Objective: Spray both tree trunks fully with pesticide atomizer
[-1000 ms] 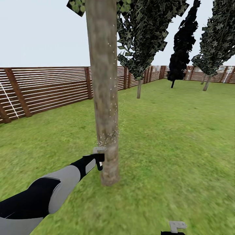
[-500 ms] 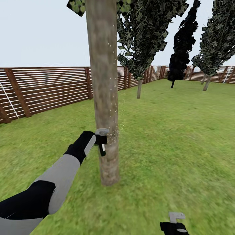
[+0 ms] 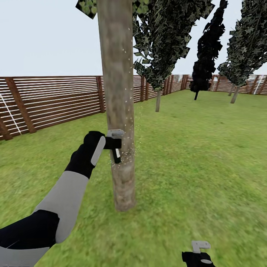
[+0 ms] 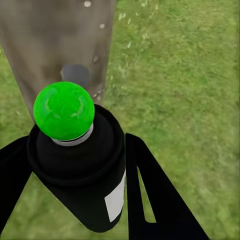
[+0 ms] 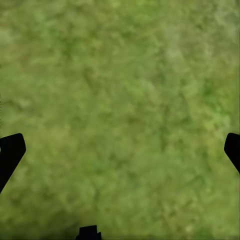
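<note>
Atomizer clamped in L gripper, long axis upright-ish, nozzle facing trunk.

Fenced garden, outdoors, simulator-rendered. Wide green lawn running to all edges, mottled grass texture. Brown horizontal-slat wooden fence with thick angled posts along the left side and the far end, meeting at a far corner. Pale overcast sky above the fence line. One straight, bare, grey-tan tree trunk close in front, rooted in the grass, bark mottled and flecked with small white specks; scrap of broad green leaves at its top. Three dark narrow conifers further back, on thin stems. Same grass close up in the right wrist view. No buildings, no paving visible here.
</note>
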Robot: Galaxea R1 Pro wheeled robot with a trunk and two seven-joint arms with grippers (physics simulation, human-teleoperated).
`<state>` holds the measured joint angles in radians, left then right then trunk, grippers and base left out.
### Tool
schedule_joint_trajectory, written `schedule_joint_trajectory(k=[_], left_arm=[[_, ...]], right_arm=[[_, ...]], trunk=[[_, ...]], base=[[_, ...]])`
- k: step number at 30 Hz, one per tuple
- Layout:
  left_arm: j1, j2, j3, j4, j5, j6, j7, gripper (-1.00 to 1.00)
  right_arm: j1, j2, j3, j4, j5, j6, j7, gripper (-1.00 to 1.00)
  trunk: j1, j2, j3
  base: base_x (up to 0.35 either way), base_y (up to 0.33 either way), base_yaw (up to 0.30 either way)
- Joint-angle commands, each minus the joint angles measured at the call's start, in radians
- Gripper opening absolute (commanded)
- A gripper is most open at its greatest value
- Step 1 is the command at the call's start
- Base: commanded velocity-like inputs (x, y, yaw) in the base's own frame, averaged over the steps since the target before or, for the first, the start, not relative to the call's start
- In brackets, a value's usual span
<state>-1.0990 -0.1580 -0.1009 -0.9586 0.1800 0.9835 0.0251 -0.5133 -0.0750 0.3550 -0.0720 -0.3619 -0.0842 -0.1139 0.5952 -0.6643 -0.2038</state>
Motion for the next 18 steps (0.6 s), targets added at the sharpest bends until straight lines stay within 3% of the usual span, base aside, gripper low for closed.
schedule_joint_trajectory(k=[1, 5, 11, 18], left_arm=[[-0.021, 0.000, 0.000, -0.001, 0.003, 0.005, 0.003, -1.00], [-0.083, 0.000, 0.001, -0.009, 0.004, 0.007, 0.003, -1.00], [-0.096, 0.005, 0.008, -0.062, 0.004, 0.007, 0.003, -1.00], [-0.097, 0.004, 0.003, -0.037, 0.003, 0.006, 0.003, -1.00]], right_arm=[[-0.001, 0.000, 0.009, 0.000, -0.009, -0.002, -0.003, 1.00], [-0.001, 0.000, 0.009, 0.000, -0.009, -0.002, -0.003, 1.00], [-0.001, 0.000, 0.010, 0.000, -0.009, -0.002, -0.003, 1.00], [-0.001, 0.000, 0.010, -0.001, -0.009, -0.002, -0.003, 1.00]], trunk=[[0.000, -0.001, -0.002], [0.000, -0.001, -0.002], [0.000, -0.001, -0.002], [0.000, -0.001, -0.002]], base=[[0.000, 0.000, 0.000], [0.000, 0.000, 0.000], [-0.090, 0.000, 0.000], [-0.118, 0.000, 0.000]])
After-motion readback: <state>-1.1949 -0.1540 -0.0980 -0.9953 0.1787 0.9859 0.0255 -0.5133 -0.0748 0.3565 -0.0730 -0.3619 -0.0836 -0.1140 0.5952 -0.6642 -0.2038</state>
